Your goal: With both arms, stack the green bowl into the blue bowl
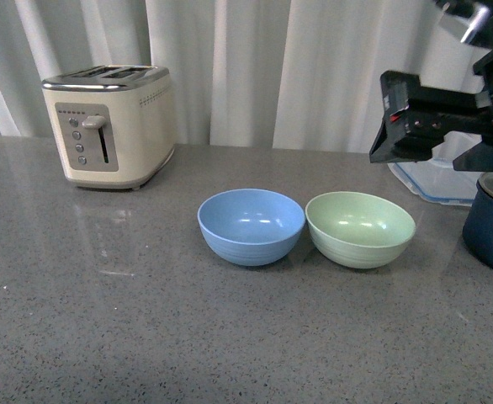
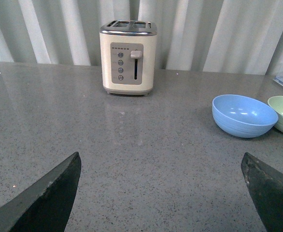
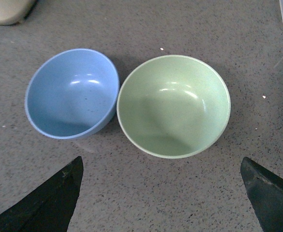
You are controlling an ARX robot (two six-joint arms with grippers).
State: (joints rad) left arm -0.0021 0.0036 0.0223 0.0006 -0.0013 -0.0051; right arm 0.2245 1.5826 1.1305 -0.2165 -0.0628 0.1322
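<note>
Green bowl (image 3: 174, 106): upright, empty, just ahead of the right gripper (image 3: 161, 166), centred on its gap.
Blue bowl (image 3: 71, 94): empty, rim close against the green one, beyond one finger.
Right jaws: spread wide, holding nothing.
Left gripper (image 2: 161, 162): jaws spread, empty; bowls well ahead, toward the robot's right.
Surface: grey speckled counter (image 1: 145, 337), pale curtain (image 1: 246, 67) behind.
Edges: toaster (image 2: 128, 57) far ahead of the left jaws, bare counter between; navy pot (image 1: 492, 223) and clear container (image 1: 436, 181) near the right arm.

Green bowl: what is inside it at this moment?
Nothing: the right wrist view shows the green bowl empty down to its bottom, only light reflections. It stands upright beside the equally empty blue bowl. The countertop patch under its base is covered.
</note>
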